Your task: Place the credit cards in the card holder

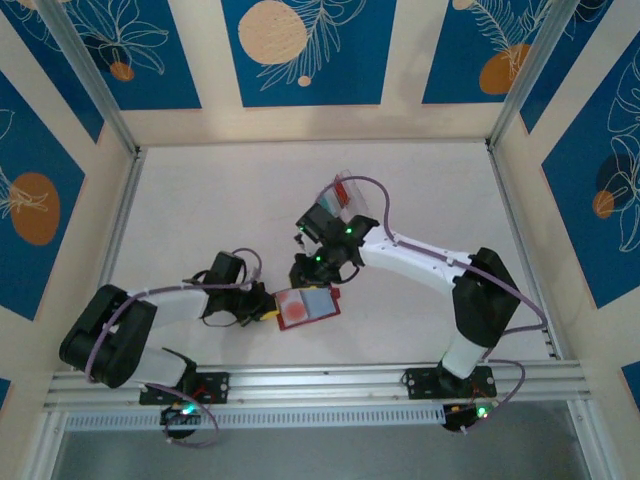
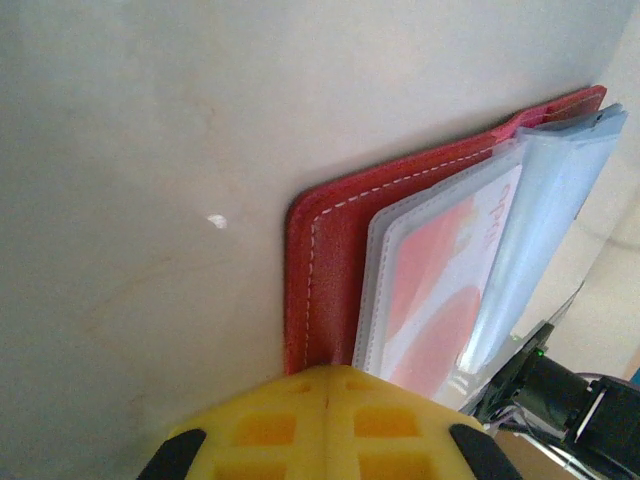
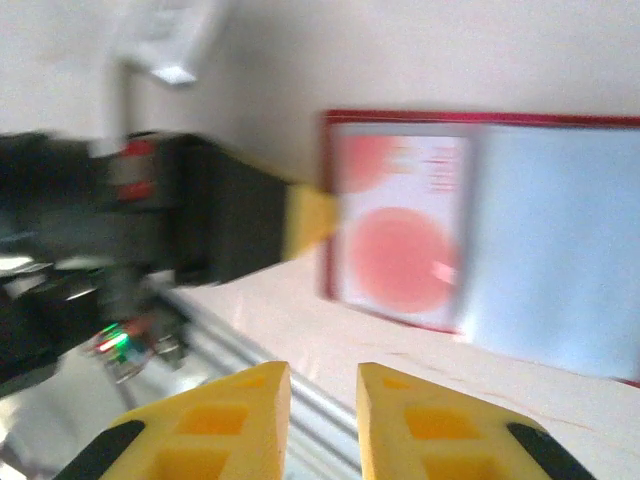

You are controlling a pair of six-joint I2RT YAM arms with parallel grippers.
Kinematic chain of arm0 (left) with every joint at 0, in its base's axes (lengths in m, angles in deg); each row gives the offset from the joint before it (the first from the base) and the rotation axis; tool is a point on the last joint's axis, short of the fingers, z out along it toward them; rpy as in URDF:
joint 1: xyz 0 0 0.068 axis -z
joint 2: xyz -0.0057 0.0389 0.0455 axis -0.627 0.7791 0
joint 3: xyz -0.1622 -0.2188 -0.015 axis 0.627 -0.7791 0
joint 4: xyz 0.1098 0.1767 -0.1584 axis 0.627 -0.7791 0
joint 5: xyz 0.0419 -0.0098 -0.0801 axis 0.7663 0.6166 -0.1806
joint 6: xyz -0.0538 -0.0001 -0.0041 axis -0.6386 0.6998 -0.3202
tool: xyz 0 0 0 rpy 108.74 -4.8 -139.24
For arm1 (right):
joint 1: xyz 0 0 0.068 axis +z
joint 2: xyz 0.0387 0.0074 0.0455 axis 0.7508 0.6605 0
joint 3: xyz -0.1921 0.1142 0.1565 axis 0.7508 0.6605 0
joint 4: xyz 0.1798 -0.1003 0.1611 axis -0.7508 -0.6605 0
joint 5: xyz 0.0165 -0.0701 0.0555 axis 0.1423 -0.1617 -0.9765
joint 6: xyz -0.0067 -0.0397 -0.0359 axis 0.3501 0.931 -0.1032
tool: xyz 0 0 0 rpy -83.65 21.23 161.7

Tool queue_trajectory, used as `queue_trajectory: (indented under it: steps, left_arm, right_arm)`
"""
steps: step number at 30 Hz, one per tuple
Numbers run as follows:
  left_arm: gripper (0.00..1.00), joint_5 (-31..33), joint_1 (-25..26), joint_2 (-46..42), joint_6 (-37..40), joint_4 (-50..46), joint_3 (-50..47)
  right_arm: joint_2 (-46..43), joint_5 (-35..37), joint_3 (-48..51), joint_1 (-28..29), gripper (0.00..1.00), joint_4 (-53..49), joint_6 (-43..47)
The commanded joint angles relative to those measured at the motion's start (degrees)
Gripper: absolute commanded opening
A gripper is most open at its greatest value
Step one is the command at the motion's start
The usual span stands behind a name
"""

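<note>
Closest to us in the left wrist view are the yellow fingers of the left gripper (image 2: 325,388). They are closed together with no gap, and their tips sit at the near edge of the card holder (image 2: 325,255). We cannot tell whether that red edge is pinched between them or only touched.

The card holder lies open and flat on the pale tabletop (image 2: 150,150), with its red stitched cover underneath and its clear pockets fanned on top. One credit card (image 2: 440,300), white with red circles, sits inside the nearest pocket.

In the right wrist view, the right gripper (image 3: 322,375) hovers above the tabletop with its two yellow fingers parted by a narrow gap and nothing between them. Beyond it lies the open card holder (image 3: 480,240), blurred. The credit card (image 3: 400,235) is in its left-hand pocket and a pale blue pocket is beside it. The left gripper (image 3: 308,220) meets the holder's left edge.

From above, the card holder (image 1: 310,306) lies on the tabletop (image 1: 220,200) between the two arms. The left gripper (image 1: 267,306) is at its left side and the right gripper (image 1: 303,275) is just behind its far edge. A clear box (image 1: 347,190) rests farther back, partly hidden by the right arm.
</note>
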Motion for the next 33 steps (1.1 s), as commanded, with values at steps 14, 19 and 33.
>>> queue_trajectory:
  steps: [14, 19, 33]
  left_arm:
    - [0.0, 3.93, -0.72, 3.39, 5.0, -6.79, -0.15]
    - [0.0, 3.87, -0.72, 3.4, 4.85, -6.56, -0.15]
    - [0.0, 3.81, -0.71, 3.62, 4.55, -6.2, -0.41]
  right_arm:
    - [16.11, 17.12, -10.21, -1.99, 0.32, -10.71, 11.81]
    - [18.87, 16.94, -11.34, -2.28, 0.32, -10.62, 13.36]
    - [21.09, 20.26, -10.35, 0.53, 0.29, -10.28, 13.06]
